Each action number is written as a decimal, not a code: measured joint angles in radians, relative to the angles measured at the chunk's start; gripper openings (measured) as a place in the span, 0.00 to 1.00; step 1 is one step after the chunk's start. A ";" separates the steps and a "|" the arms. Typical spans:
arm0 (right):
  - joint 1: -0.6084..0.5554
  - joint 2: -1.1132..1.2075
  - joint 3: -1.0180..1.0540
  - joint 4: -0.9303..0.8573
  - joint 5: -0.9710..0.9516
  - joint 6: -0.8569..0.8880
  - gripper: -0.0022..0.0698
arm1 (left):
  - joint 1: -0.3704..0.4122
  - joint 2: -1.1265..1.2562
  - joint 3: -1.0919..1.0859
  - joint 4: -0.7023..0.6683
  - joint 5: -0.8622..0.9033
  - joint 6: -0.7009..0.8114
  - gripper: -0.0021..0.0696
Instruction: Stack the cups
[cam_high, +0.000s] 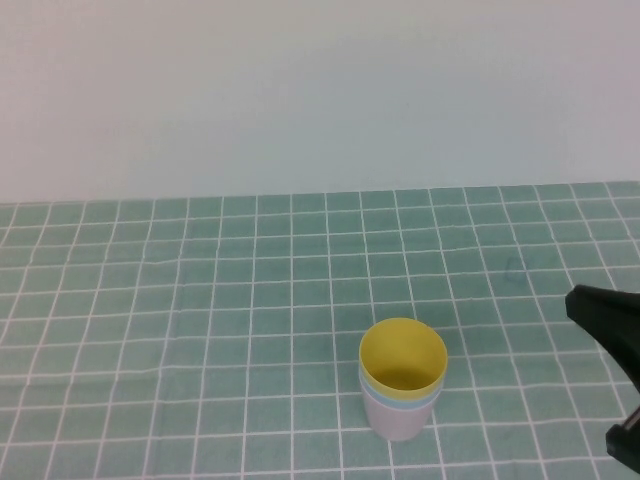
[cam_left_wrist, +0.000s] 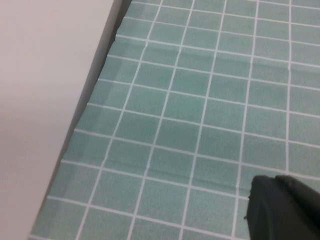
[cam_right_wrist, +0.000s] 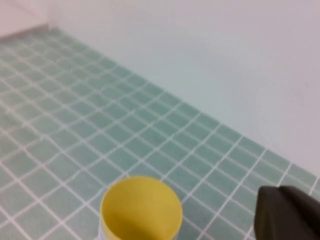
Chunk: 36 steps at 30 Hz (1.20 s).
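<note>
A: The cups are sitting nested as one stack at about six o'clock on the table (cam_high: 150, 300), low and a little right of centre. The yellow cup (cam_high: 403, 358) is innermost on top, a sliver of the light blue cup (cam_high: 378, 397) is peeking out below its rim, and the pink cup (cam_high: 395, 420) is forming the outer base.

B: Which way is it pointing?

A: The stack is standing upright, mouths opening upward, long axis running vertical; I am judging it as seated level.

B: What could go wrong now?

A: The right gripper (cam_high: 615, 340) is hovering at about three o'clock from the stack, near but apart, its fingers pressed together on nothing. If that arm is swinging inward while pulling away, it could be clipping the rim and tipping the light stack.

B: And the other arm?

A: The left gripper (cam_left_wrist: 285, 207) is hanging over bare tiles by the table's edge, fingers together and empty, no cups showing in its own wrist view, so it is posing little risk.
</note>
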 joint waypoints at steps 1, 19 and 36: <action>0.000 0.000 0.000 0.005 -0.017 0.000 0.03 | 0.000 0.000 0.000 0.000 0.000 0.000 0.03; -0.031 -0.061 0.000 0.031 0.060 -0.178 0.03 | 0.030 0.000 0.000 0.095 -0.230 0.048 0.03; -0.574 -0.676 0.315 0.203 0.189 -0.034 0.03 | 0.295 0.000 0.000 0.462 -0.600 -0.472 0.03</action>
